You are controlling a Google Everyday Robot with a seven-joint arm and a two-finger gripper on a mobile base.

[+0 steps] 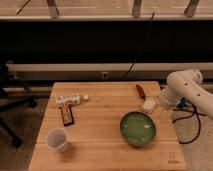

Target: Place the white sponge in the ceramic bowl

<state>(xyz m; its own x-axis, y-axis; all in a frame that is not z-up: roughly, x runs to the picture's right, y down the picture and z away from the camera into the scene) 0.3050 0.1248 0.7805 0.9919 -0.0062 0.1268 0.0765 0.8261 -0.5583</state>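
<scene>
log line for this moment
hand: right edge of table, beside sponge | sponge: on table behind bowl, not in it | task: not done

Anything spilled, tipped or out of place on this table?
Nothing stands out. The paper cup stands upright, the ceramic bowl sits level, and the white sponge lies flat beyond it, with the gripper just right of the sponge.

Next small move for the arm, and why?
Probably shift the gripper a little left, over the white sponge, to line up a grasp. The sponge lies on the table just beyond the far-right rim of the ceramic bowl, not in it. The gripper sits at the table's right edge beside the sponge; they do not touch.
</scene>
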